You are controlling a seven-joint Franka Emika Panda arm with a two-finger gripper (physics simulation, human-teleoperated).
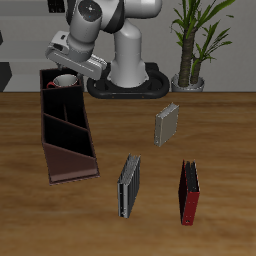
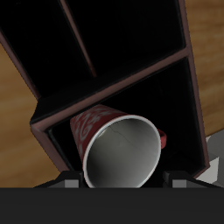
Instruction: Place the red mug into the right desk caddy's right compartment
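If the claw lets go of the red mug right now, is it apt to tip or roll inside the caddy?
Probably it tips only a little: the red mug hangs tilted over the robot-side end compartment, whose walls should catch it. Its round body could roll, though the dividers leave little room. It looks rigid, so the claw likely won't deform it.
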